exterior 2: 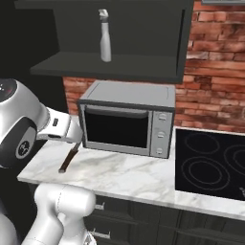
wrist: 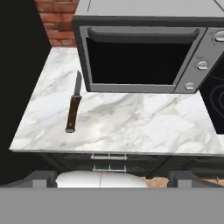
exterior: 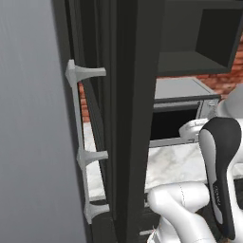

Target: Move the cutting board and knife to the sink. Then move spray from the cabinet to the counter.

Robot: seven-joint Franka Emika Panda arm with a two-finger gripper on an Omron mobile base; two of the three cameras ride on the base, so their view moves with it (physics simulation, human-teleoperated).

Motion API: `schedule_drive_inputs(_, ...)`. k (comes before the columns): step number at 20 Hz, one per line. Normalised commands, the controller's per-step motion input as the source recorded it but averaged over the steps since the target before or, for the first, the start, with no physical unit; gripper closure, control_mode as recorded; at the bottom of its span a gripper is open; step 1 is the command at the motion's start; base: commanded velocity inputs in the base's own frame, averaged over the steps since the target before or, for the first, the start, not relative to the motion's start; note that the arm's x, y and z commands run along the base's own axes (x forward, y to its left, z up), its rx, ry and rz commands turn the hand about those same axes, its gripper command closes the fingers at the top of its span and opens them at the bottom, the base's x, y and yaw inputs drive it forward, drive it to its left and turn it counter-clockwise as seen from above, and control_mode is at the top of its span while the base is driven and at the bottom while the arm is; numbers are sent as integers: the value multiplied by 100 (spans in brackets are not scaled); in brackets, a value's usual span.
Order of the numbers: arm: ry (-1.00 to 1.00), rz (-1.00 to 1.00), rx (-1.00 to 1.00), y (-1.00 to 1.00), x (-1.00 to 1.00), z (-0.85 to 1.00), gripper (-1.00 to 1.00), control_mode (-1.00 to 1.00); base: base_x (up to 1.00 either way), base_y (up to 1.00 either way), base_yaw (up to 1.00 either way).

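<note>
While the gripper hangs in front of the veined marble counter with fingers spread wide and empty, the brown-handled knife lies flat at its left, beside the steel microwave. The right base view adds the pale spray upright in the charcoal cabinet above.

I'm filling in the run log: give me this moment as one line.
gripper: open, empty, in front of counter | knife: flat on counter, left of microwave | spray: upright on cabinet shelf
</note>
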Motion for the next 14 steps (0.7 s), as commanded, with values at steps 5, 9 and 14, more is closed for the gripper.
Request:
schedule_drive_inputs(5,0,0,0,0,0,0,-100,100,29,0,1)
schedule_drive_inputs(9,0,0,0,5,5,-14,-100,-100,18,2,0)
schedule_drive_inputs(14,8,0,0,60,7,-63,-100,-100,0,0,0)
